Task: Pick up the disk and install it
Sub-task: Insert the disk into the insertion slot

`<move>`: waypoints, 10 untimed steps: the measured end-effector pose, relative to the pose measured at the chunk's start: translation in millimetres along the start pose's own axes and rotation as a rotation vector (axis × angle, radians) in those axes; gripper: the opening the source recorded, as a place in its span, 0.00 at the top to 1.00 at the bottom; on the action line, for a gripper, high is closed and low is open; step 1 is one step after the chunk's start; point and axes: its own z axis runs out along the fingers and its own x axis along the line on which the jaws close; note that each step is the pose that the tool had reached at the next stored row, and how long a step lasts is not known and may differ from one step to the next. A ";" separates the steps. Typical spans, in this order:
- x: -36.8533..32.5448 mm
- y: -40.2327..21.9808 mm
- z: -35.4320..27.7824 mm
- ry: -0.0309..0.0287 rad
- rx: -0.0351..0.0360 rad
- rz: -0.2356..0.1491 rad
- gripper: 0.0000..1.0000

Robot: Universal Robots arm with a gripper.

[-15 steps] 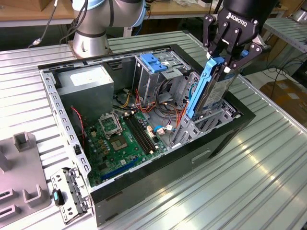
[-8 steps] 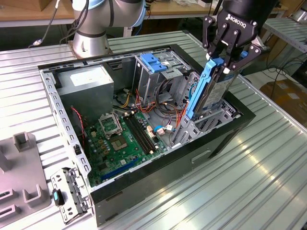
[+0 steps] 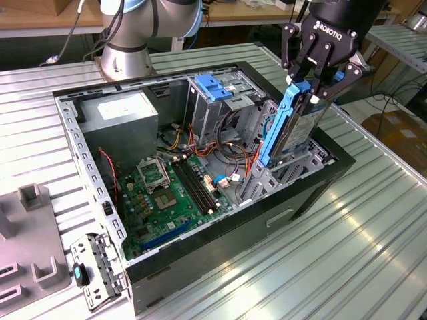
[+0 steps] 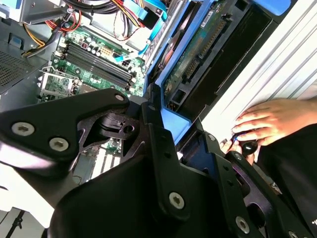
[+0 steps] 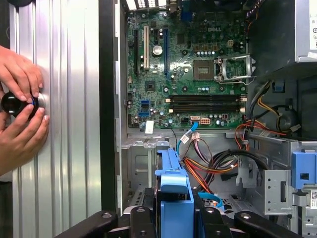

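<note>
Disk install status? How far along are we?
Done: the disk is picked up, gripper shut on its top end. In hand: it stands on edge, lower end in the drive bay of the case. Left: not seated; much of it sticks up above the case rim.

The disk [image 3: 300, 133] has a dull silver metal body edged by smooth, bright blue plastic rails [image 3: 277, 127]. The pincer [image 3: 312, 85] is matt black with small bare-metal screws. The counter [image 3: 373, 227] is ribbed metal with a soft satin sheen. The computer case [image 3: 220, 230] has a black outer shell and unpainted grey sheet-metal walls. Its motherboard [image 3: 163, 200] is matt green. The power supply [image 3: 123, 120] is grey metal with a white paper sticker.
</note>
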 end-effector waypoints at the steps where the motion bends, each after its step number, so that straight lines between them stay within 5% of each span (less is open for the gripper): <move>1: 0.0 0.0 -0.2 -0.0001 0.0000 0.000 0.63; 10: 0.1 0.0 -1.8 0.0001 -0.0026 0.000 0.63</move>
